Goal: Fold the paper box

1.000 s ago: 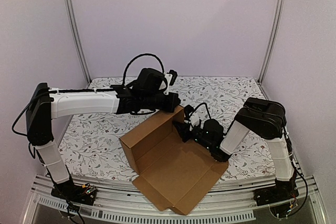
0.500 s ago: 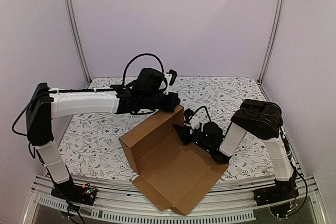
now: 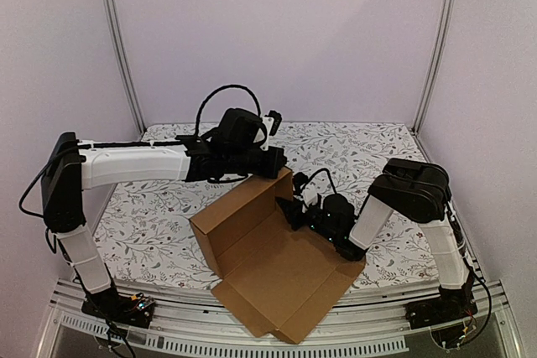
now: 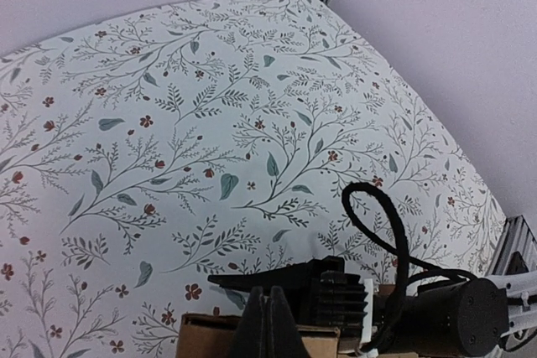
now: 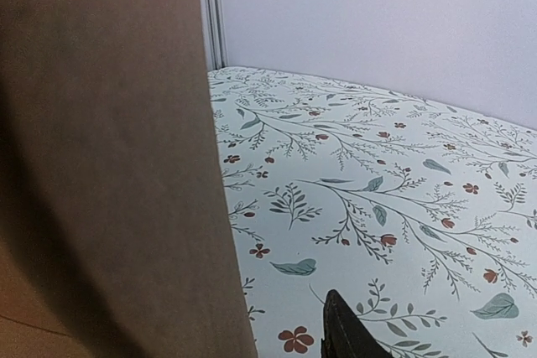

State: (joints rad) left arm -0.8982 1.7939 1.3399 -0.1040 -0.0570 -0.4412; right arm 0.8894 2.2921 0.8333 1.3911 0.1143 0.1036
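Note:
The paper box (image 3: 277, 278) is a brown cardboard sheet lying flat, with its long back wall (image 3: 239, 215) raised upright. My left gripper (image 3: 283, 163) is shut, its tips at the top right corner of that wall. In the left wrist view the shut fingers (image 4: 270, 324) sit against the cardboard's top edge (image 4: 205, 334). My right gripper (image 3: 288, 207) is low at the wall's right end, inside the box. In the right wrist view the cardboard (image 5: 109, 165) fills the left. One finger (image 5: 344, 333) stands apart from it; the other is hidden.
A floral tablecloth (image 3: 361, 153) covers the table. Metal posts (image 3: 117, 48) and pale walls close in the back and sides. The box's near corner (image 3: 289, 333) hangs over the front rail (image 3: 168, 343). The right arm's cable (image 4: 382, 215) loops above its wrist.
The right arm has shifted slightly left and lower, with its gripper still at the raised wall's end. The wall's left corner has moved a touch left. The left arm has not moved.

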